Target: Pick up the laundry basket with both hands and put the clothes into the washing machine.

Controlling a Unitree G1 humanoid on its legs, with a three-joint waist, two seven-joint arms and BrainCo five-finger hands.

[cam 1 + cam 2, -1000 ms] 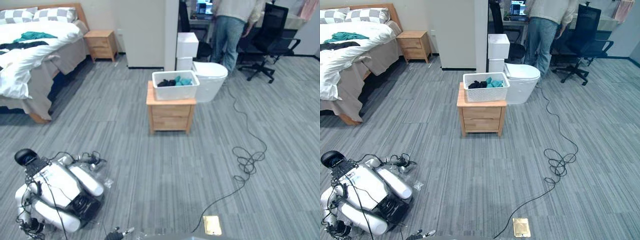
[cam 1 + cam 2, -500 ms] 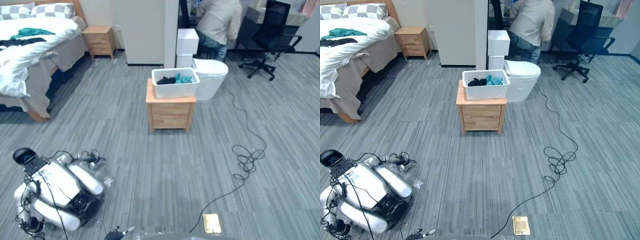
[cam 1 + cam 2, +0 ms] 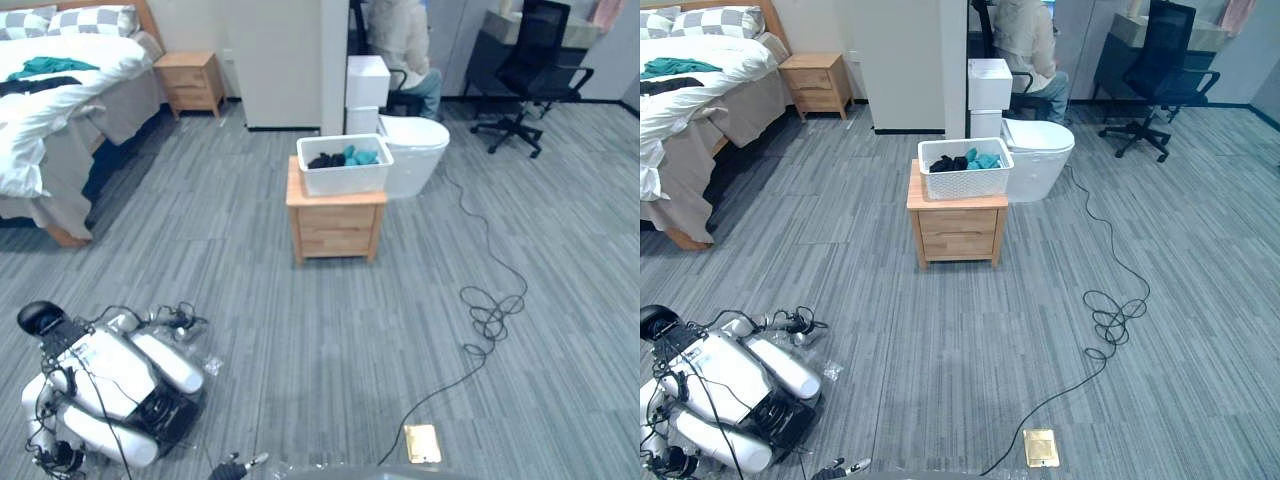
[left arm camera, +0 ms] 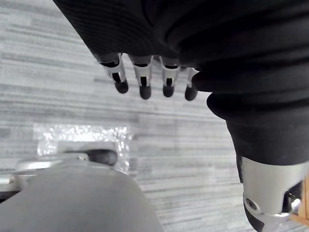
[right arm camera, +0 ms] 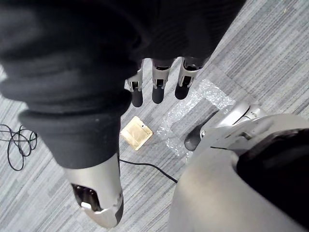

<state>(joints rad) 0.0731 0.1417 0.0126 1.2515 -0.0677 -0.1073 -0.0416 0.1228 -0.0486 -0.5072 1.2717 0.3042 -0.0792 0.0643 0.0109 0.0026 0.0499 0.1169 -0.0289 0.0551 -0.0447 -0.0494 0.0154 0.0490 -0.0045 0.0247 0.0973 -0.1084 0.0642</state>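
While the basket waits across the room, both hands hang empty

Since the laundry basket (image 3: 344, 166) stands well apart from the robot, straight ahead and close to the middle of the head views, neither arm looks clearly nearer to it. It sits on top of a small wooden nightstand (image 3: 335, 220), with its long axis running across the robot's view. One short end therefore faces each side, which suits a grasp with a hand at either end. The basket is white and open-topped, and it holds a low heap of dark and teal clothes (image 3: 345, 157) that stays below the rim.

The left hand (image 4: 143, 79) points down over the grey floor (image 3: 330, 340), its fingers loose, side by side and around nothing. The right hand (image 5: 158, 82) hangs the same way, fingers slack and empty.

A white toilet (image 3: 415, 160) stands just behind the nightstand, and a person (image 3: 400, 40) sits beyond it. A white machine (image 3: 110, 385) lies on the floor to the robot's near left, off the straight line to the basket. My judgement is that the task has barely begun: the robot must first walk up to the nightstand, then bring both hands to the basket's ends
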